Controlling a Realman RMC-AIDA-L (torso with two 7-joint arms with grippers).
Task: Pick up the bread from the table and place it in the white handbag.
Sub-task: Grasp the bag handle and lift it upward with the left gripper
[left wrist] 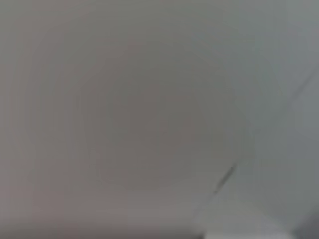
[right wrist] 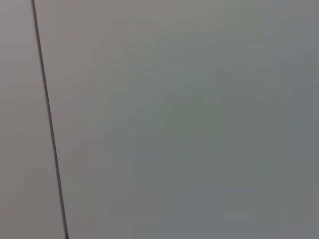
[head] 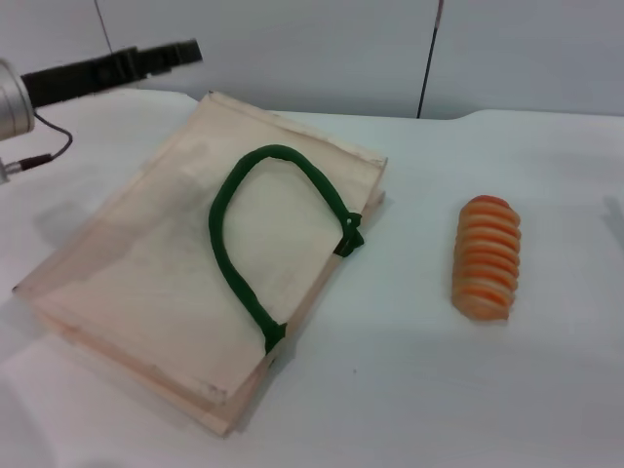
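The bread (head: 486, 258), a small orange-tan ridged loaf, lies on the white table (head: 409, 390) at the right. The white handbag (head: 185, 283), a flat cream-beige tote with a dark green rope handle (head: 239, 244), lies flat at the left and centre. My left gripper (head: 185, 51) shows at the far upper left, held above the bag's far corner and well away from the bread. My right gripper is out of view. Both wrist views show only plain grey wall.
A grey panelled wall (head: 322, 49) stands behind the table's far edge. A thin cable (head: 44, 156) hangs from the left arm at the far left. Bare tabletop lies between the bag and the bread and in front of both.
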